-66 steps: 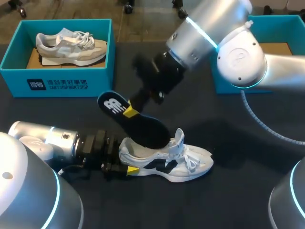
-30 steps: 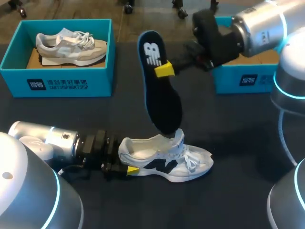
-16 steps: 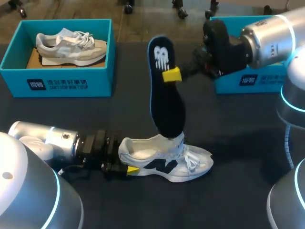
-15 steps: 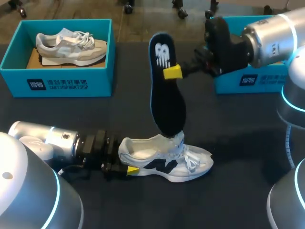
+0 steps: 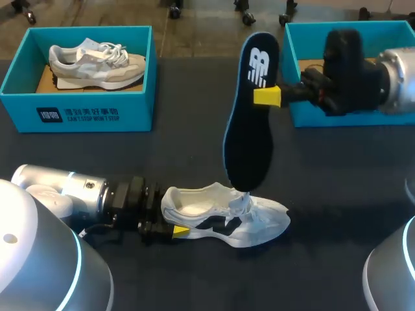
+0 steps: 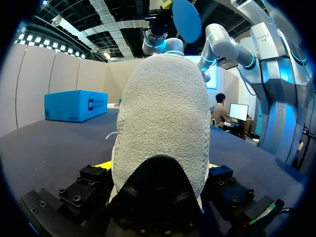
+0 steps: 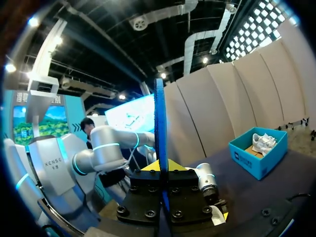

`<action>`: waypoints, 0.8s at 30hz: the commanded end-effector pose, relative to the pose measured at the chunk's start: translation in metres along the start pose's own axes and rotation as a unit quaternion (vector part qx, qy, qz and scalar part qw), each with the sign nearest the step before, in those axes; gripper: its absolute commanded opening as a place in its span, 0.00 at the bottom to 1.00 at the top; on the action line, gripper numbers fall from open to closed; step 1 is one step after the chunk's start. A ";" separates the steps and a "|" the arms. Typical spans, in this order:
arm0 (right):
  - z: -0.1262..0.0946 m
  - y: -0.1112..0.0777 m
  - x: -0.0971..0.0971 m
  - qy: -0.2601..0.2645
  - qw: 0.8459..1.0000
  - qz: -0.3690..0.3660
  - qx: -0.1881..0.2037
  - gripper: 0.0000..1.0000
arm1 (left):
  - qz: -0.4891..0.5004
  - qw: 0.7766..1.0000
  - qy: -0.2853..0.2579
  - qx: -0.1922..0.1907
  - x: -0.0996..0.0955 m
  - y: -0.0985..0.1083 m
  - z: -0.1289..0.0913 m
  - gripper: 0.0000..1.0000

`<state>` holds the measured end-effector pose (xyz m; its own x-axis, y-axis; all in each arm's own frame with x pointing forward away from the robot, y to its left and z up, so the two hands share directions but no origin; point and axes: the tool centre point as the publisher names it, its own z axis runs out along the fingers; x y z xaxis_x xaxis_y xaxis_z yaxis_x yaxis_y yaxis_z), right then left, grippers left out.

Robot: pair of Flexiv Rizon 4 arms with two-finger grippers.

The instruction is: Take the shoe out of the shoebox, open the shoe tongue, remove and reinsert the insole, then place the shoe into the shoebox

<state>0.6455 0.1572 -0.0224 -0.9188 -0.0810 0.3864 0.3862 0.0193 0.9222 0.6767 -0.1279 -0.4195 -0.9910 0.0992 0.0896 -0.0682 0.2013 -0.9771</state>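
The shoe (image 5: 227, 217) is out, the left hand (image 5: 170, 228) holding its heel. The right hand (image 5: 267, 96) holds the pulled-out insole (image 5: 248, 136). To do: put it back, box the shoe.

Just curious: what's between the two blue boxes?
Head view: the black insole, pinched upright by the right gripper, hangs between the left shoebox and right shoebox, over bare table.

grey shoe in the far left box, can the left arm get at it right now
Probably not yet: the left gripper is shut on the heel of the white shoe. The grey shoe lies in an open-topped box with nothing above it.
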 end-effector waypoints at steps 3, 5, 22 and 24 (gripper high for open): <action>-0.003 0.006 0.009 -0.032 0.999 0.006 0.004 0.00 | 0.000 1.000 -0.001 0.001 0.001 0.000 0.000 0.00; -0.006 0.015 0.013 -0.046 0.999 0.012 0.024 0.00 | 0.000 1.000 -0.001 0.001 0.001 0.000 0.000 0.00; -0.019 0.022 0.050 -0.073 0.995 0.047 0.051 0.00 | 0.000 1.000 -0.001 0.001 0.001 0.000 0.000 0.00; -0.019 0.022 0.050 -0.073 0.995 0.047 0.051 0.00 | 0.000 1.000 -0.001 0.001 0.001 0.000 0.000 0.00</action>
<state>0.6152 0.1357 0.0175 -0.8853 0.0531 0.4619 0.4648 0.1265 0.8763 0.6767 -0.1279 -0.4195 -0.9910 0.0992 0.0896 -0.0682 0.2013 -0.9771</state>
